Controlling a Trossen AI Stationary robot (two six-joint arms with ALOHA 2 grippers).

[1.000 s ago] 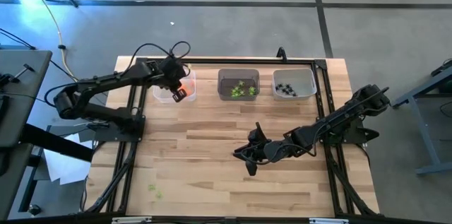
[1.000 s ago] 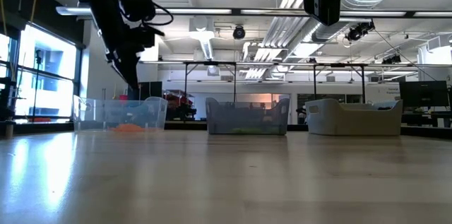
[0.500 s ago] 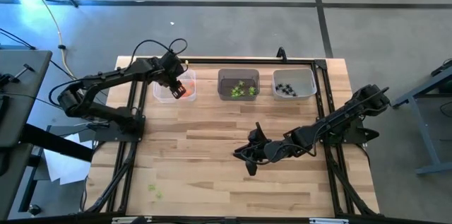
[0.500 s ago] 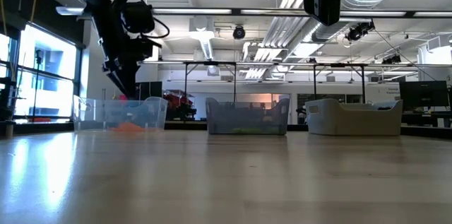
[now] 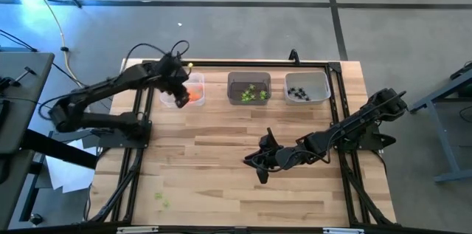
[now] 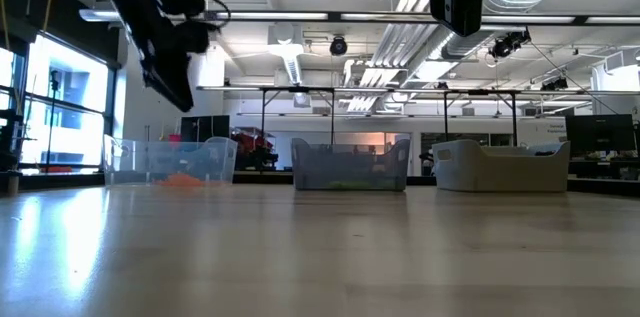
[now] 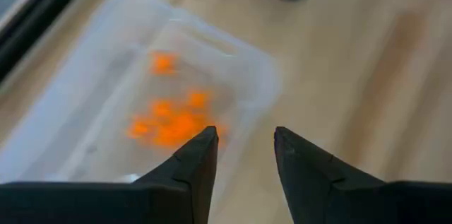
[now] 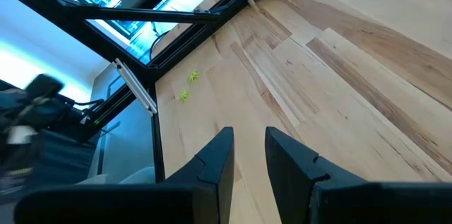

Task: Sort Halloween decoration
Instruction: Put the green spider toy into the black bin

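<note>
L claw [image 5: 179, 88] is up over the leftmost bin [image 5: 193, 101] at the far edge of the surface [image 5: 221, 160], clear of the rim. Fingers parted a bit, nothing between them, so released. Wrist view: tips sit above the bin's near wall, w/ the orange trinkets [image 7: 171, 119] piled on the bin floor, one or two loose ones just beside the pile. Low view has the claw [image 6: 172, 84] hanging well above that bin.

R claw [image 5: 254, 163] parked high above mid-surface, arm stretched in from the right side. Fingers [image 8: 212, 164] slightly apart, empty; released too.

Rest of the decor: lime-green trinkets [image 5: 251, 94] in the middle bin [image 5: 234, 80], black spider ones [image 5: 297, 92] in the right bin [image 5: 318, 81]. Two stray green pcs [image 5: 161, 200] lie on the bare surface near the front-left corner, well apart from both claws and all bins. R wrist cam sees the same pair [image 8: 188, 86] by the frame rail.
</note>
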